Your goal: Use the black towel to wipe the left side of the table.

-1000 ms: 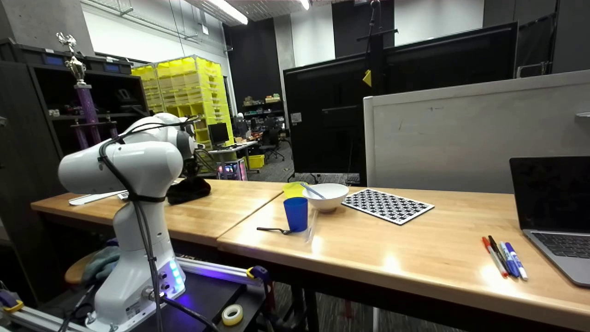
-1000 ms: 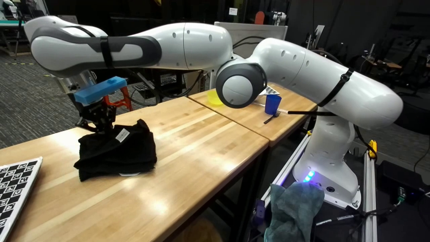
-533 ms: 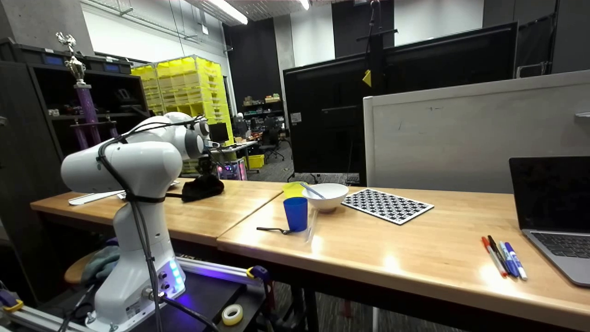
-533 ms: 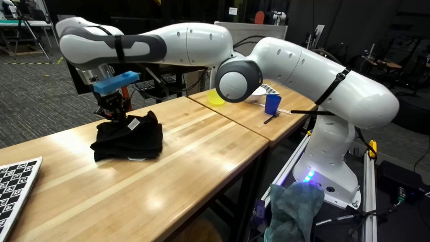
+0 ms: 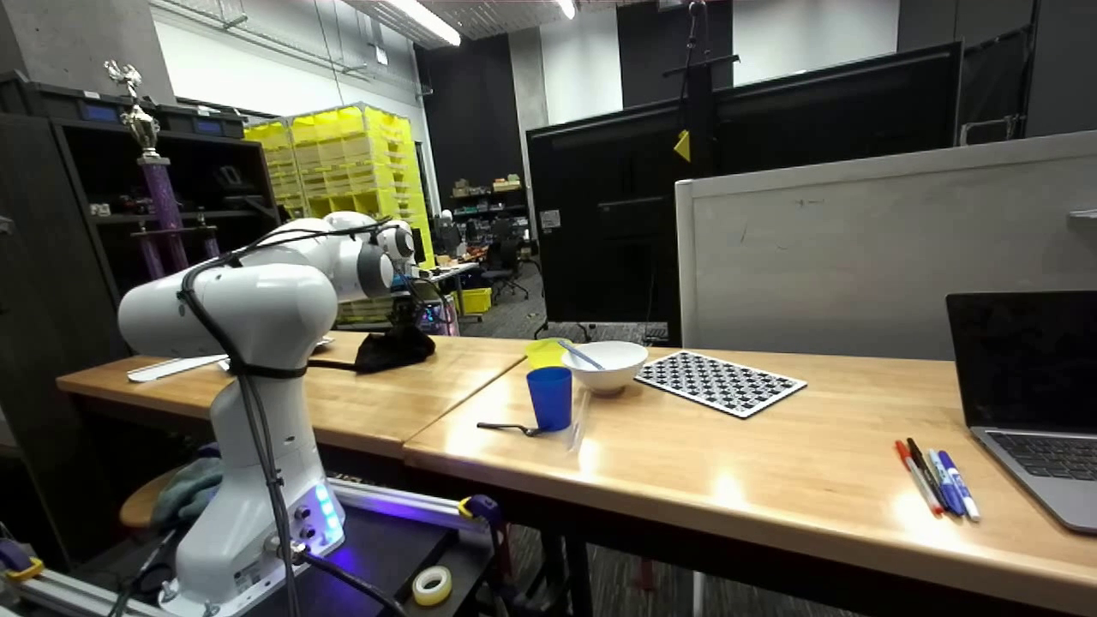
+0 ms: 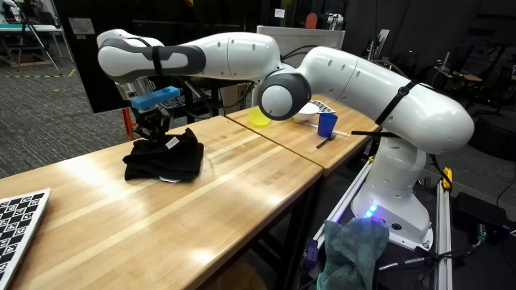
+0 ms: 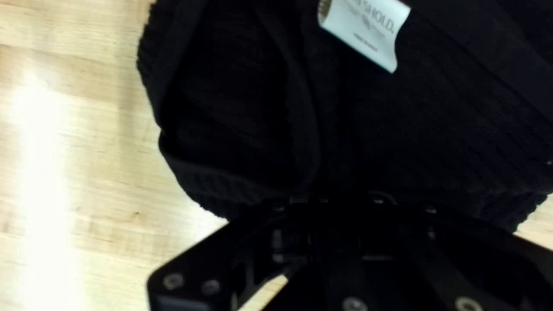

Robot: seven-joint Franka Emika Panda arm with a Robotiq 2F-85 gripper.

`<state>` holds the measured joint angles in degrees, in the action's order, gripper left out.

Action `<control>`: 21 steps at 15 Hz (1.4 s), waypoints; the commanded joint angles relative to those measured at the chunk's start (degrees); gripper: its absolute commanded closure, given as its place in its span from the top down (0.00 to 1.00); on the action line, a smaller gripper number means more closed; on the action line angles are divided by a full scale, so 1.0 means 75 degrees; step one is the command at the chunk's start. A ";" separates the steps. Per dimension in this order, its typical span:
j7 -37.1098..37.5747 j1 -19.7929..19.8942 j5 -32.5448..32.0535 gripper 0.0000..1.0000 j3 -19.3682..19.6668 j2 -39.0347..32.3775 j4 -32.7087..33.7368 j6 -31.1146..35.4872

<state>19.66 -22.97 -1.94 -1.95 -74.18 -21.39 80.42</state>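
The black towel [image 6: 177,161] lies bunched on the wooden table [image 6: 121,229], near its far edge in an exterior view. It also shows in an exterior view [image 5: 396,350], partly behind the arm. A white label and a white patch at its lower edge show. My gripper [image 6: 158,137] points down into the top of the towel and is closed on its cloth. In the wrist view the towel [image 7: 242,112] fills most of the picture. The fingertips [image 7: 335,201] press into dark cloth there, and their exact gap is hard to see.
A checkered board [image 6: 20,229] lies on the same table. Across a seam, the adjoining table holds a blue cup [image 5: 549,398], a fork [image 5: 510,427], a white bowl [image 5: 608,367], a yellow bowl [image 5: 547,351], another checkered board [image 5: 720,382], pens [image 5: 938,480] and a laptop [image 5: 1028,411].
My gripper and the black towel have slid together along the table, away from the nearby checkered board and toward the seam between the tables. The towel stays in the gripper.
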 commanded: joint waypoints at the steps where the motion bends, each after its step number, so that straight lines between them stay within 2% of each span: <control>1: 0.0072 0.0253 0.0261 0.03 -0.0071 -0.0110 0.0104 -0.0224; 19: 0.0414 0.0943 0.0971 0.03 -0.0256 -0.0145 0.0056 -0.0711; 20: 0.0398 0.0950 0.0960 0.35 -0.0259 -0.0136 0.0052 -0.0768; 21: 0.0401 0.0952 0.0946 0.36 -0.0251 -0.0123 0.0052 -0.0826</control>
<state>21.82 -16.34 4.63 -3.44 -74.86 -21.39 76.31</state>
